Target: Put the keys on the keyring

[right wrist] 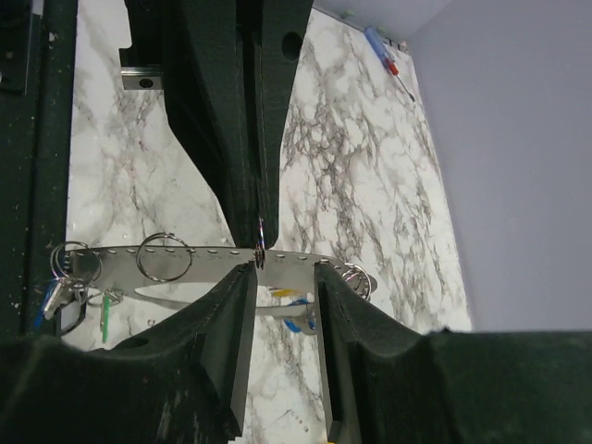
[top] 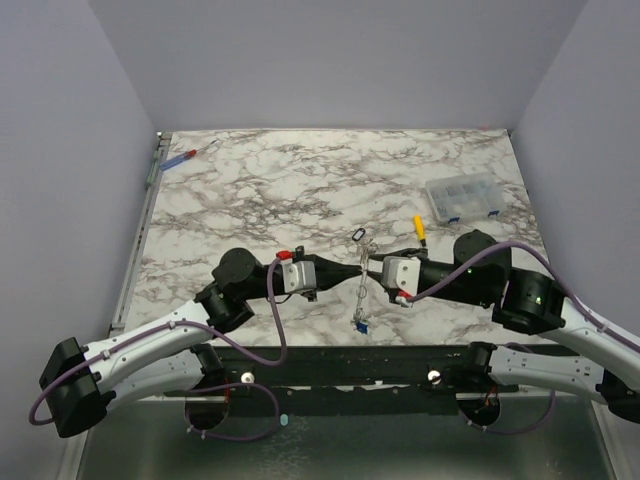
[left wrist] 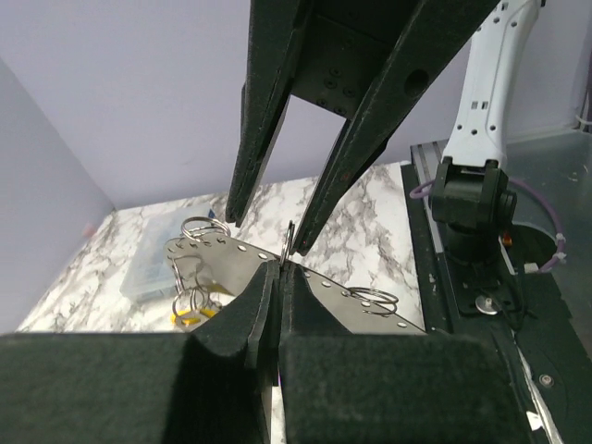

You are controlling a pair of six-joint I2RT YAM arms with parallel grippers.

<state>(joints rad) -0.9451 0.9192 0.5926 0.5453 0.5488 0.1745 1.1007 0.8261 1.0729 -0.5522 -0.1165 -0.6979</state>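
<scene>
Marble tabletop [top: 250, 190] seen from above: the left gripper [top: 350, 277] and right gripper [top: 370, 267] faced each other tip to tip at the keyring [top: 360, 300], with keys [top: 361, 326] dangling below. The left wrist view showed the left jaws clamped on its perforated band. The right wrist view showed the right fingers spread apart, tips close to the band.

1. This is a robotics lab test cell, not a home or a shop.
2. Plain pale walls [top: 330, 60] box in the table [top: 300, 190] on three sides, like a purpose-built enclosure.
3. Two robot arms, the left arm [top: 150, 350] and the right arm [top: 570, 325], are bolted to a black rail [top: 340, 362] at the near edge, with purple cables [top: 275, 320] looping off them.
4. The marble-pattern top holds only a few props: a clear plastic box [top: 462, 197] and two screwdrivers [top: 180, 158].
</scene>
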